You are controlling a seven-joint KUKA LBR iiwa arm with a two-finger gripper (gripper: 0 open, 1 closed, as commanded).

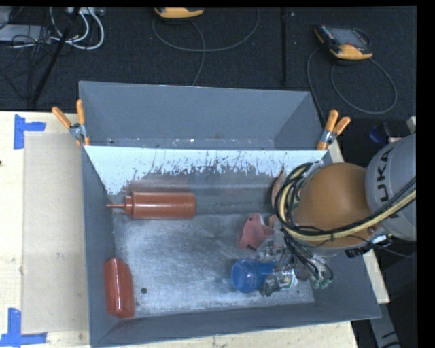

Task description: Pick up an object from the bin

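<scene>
Gripper (280, 273) is down in the lower right of the bin (204, 122), right up against a small blue cup-like thing (246, 276), pink scrap (253, 231) just beyond, and honestly can't tell if it's clenched or released.

Dark carpeted floor (122, 61) spans 10 to 2 o'clock. Thin black cables (204, 51) loop across it at 12. White cable bundle (88, 30) at 11. Orange-and-black device (178, 11) at 12, similar orange-black handset (343, 41) at 1.

Small blue cup-like obj (245, 276), seemingly on its side, lower-right of bin (183, 262) floor, by tool (275, 279).
</scene>
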